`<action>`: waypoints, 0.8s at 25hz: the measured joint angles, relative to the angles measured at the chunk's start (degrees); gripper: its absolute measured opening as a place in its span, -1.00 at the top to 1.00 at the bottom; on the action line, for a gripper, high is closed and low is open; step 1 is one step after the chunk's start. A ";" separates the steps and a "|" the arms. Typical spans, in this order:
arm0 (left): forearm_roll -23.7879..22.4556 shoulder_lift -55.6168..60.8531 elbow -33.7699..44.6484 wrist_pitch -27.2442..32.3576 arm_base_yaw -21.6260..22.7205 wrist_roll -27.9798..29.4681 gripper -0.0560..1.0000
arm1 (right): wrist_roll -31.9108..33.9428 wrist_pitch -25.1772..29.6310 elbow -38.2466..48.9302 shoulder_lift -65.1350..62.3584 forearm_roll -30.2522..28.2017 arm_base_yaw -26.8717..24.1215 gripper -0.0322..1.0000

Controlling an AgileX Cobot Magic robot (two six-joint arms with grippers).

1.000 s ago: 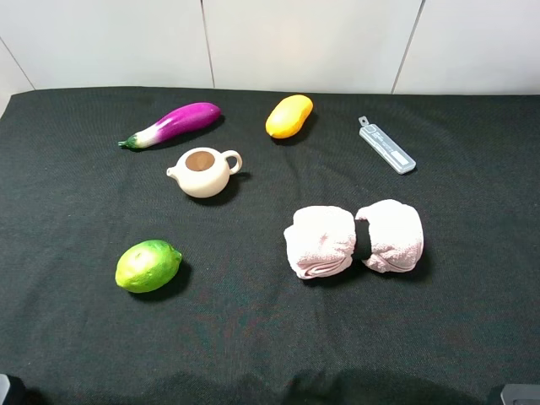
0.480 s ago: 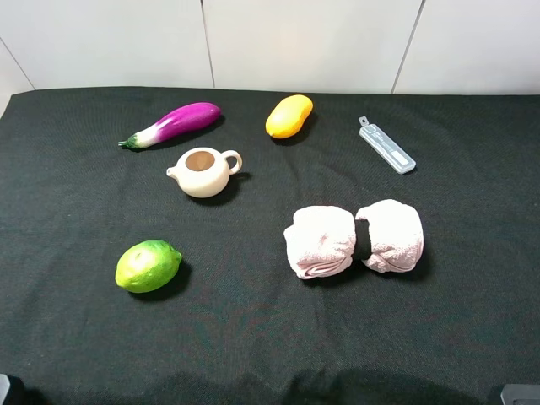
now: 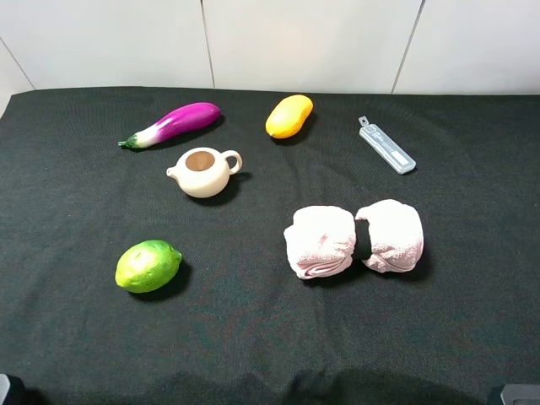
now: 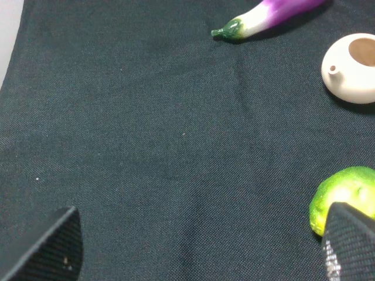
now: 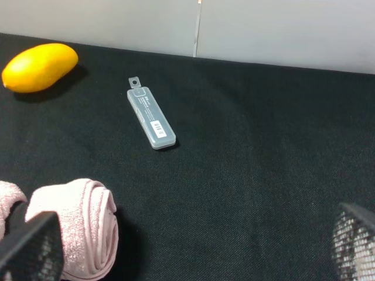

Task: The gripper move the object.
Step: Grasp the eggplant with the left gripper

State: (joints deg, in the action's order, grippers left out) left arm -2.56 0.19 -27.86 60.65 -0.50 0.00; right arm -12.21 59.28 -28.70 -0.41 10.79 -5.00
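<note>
Nothing has changed in the last second; the left gripper (image 4: 196,249) waits at the lower left corner of the high view, fingers spread wide, with the lime (image 4: 343,196) just beside one finger; the teapot (image 3: 202,171) and the rolled towel (image 3: 319,241) lie untouched; the right gripper (image 5: 193,246), at the lower right corner, is spread too and empty; the move is not begun, I judge, and I cannot tell which object is chosen.

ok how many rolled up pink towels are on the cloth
1. The towel's left half lies right of centre on the black cloth. The right half sits beside it, below the grey case in the high view. None appears hidden.
</note>
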 joint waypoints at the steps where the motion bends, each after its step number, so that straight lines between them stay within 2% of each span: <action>1: 0.00 0.00 0.00 0.00 0.00 0.00 -0.72 | 0.00 0.00 0.00 0.00 0.00 0.00 -0.41; 11: 0.00 -0.37 0.00 0.00 0.00 0.00 -0.72 | 0.00 0.00 0.00 0.00 0.00 0.00 -0.41; 20: 0.00 -14.92 -1.31 -1.34 0.00 0.00 -0.72 | 0.00 0.00 0.00 0.00 0.00 0.00 -0.41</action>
State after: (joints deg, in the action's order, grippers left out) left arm -2.56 -14.73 -29.17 59.30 -0.50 0.00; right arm -12.21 59.28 -28.70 -0.41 10.79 -5.00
